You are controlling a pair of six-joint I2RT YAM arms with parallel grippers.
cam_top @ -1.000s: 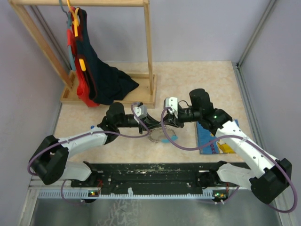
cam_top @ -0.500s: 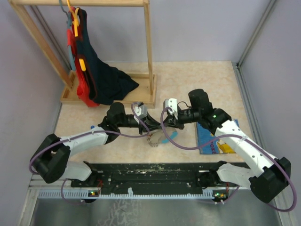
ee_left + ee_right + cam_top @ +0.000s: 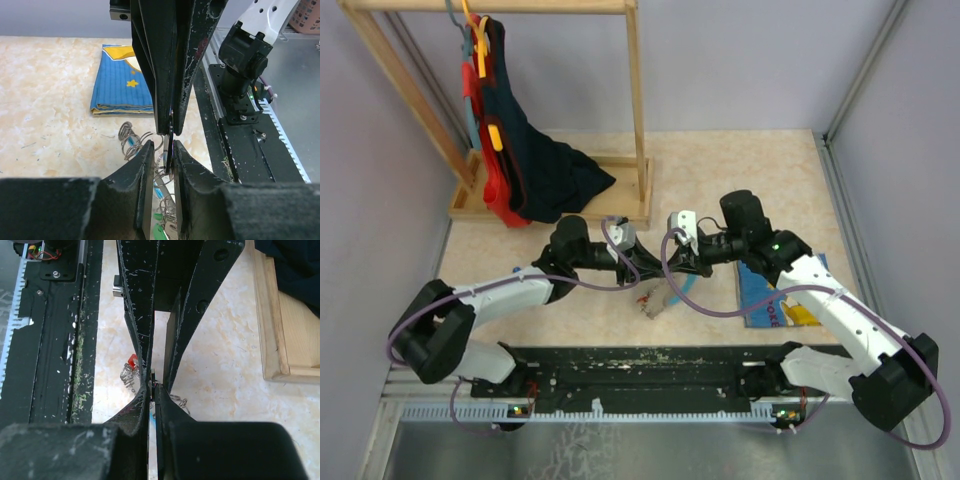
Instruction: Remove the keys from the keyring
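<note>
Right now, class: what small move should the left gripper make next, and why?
Probably close the left gripper on one of the keys: its jaws stand apart, while the right gripper already pinches the keyring.

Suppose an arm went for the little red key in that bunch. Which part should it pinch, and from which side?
Probably the plastic head of the red key: it is the only part showing clear of the chain. It pokes out toward the arms' bases, so the open left end effector could come from that side, clear of the right end effector, shut on the keyring.
</note>
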